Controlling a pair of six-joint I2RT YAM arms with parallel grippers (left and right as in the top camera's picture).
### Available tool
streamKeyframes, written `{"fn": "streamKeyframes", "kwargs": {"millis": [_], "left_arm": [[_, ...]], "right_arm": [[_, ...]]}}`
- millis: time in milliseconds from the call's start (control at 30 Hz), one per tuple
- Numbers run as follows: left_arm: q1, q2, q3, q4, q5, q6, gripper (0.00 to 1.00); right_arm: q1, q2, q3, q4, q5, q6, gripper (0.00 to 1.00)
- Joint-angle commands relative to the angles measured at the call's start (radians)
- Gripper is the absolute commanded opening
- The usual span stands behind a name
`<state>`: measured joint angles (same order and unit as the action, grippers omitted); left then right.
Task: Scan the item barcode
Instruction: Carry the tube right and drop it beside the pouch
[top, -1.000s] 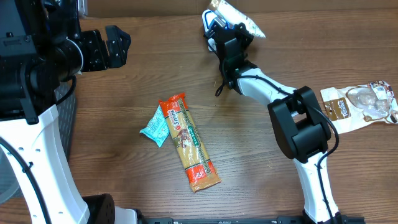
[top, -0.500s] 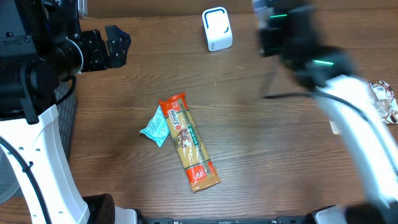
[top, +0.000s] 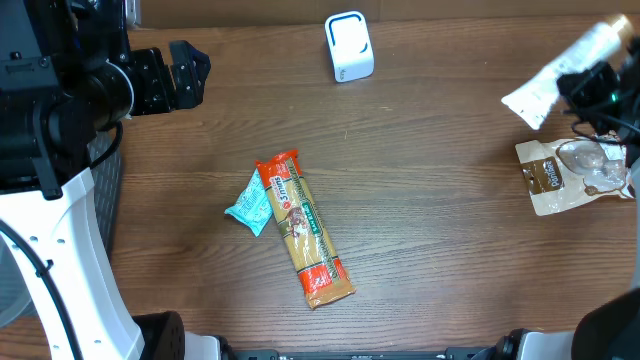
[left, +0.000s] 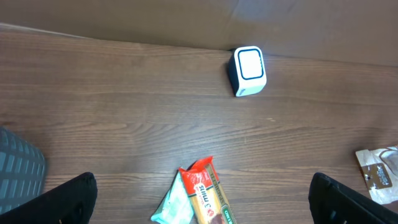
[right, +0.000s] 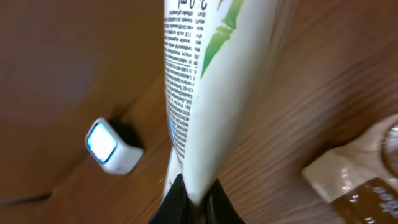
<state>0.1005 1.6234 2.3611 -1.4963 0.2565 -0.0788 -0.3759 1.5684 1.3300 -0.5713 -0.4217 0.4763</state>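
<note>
My right gripper pinches the white tube over the far right corner of the table; my left gripper hangs wide open by the left edge.

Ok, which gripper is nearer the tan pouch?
Right. The right gripper, clamping a white tube, is right by the tan pouch; the left gripper is open far across the table.

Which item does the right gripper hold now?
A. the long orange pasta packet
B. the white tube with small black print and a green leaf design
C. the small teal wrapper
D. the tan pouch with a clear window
B: in the right wrist view the right gripper is shut on the lower edge of the white tube, which hangs clear of the table.
</note>
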Motion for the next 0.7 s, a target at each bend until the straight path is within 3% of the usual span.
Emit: {"fn": "streamKeyframes", "kwargs": {"millis": [0,167,533,667], "left_arm": [[0.01,0.008,0.015,0.001,-0.005,0.003,1.0],[0.01,0.008,0.015,0.001,-0.005,0.004,1.0],[0.01,0.008,0.015,0.001,-0.005,0.004,1.0],[0.01,0.008,0.015,0.001,-0.005,0.003,1.0]], "right_arm": [[-0.036,0.0,-0.118,0.141,0.015,0.098,0.04],[-0.046,0.046,-0.282,0.375,0.116,0.108,0.04],[-0.061,0.225,-0.303,0.418,0.205,0.121,0.09],[-0.086,0.216,-0.296,0.384,0.223,0.056,0.26]]}}
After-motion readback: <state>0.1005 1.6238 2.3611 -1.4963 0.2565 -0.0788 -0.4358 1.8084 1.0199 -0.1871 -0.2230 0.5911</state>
